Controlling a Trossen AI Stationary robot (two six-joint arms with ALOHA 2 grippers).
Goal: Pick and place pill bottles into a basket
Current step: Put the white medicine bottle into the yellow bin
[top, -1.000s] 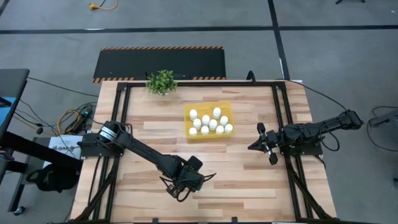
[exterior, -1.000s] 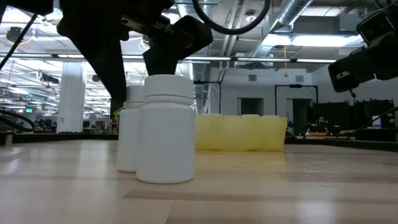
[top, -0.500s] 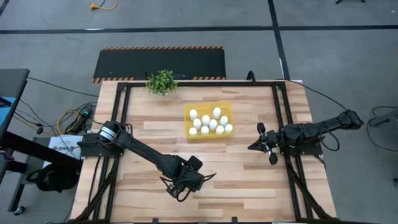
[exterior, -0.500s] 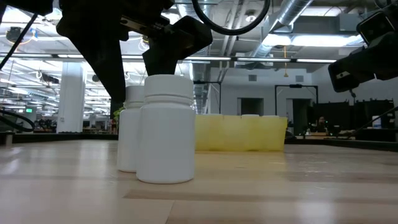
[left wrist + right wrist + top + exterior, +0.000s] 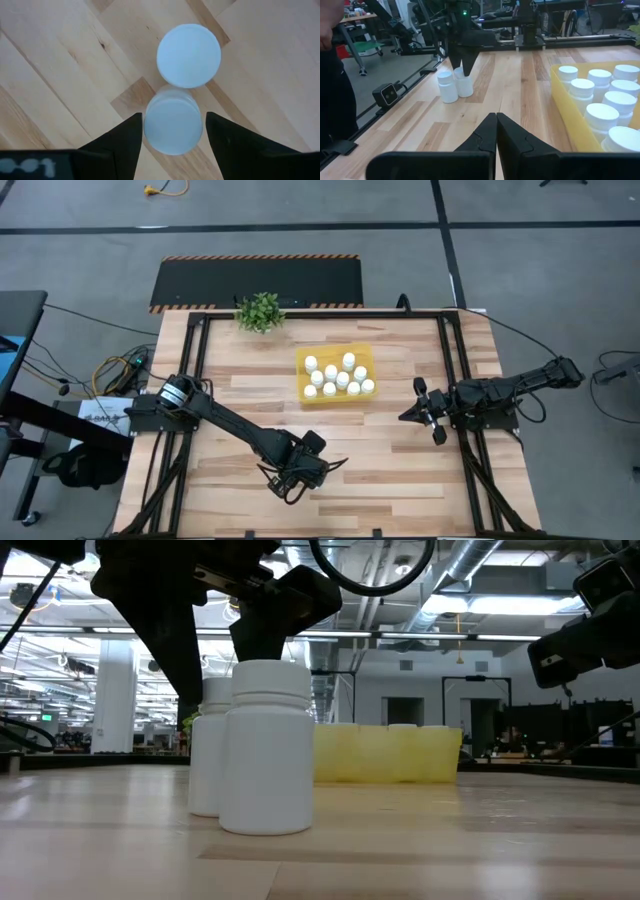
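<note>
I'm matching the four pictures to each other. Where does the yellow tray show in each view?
High view: yellow tray at table centre, bottles inside.
Low view: tray behind the two standing bottles, mid-picture.
Left wrist view: not in it.
Right wrist view: tray at right edge.
Shared landmark: those two bottles under the left tool.
</note>
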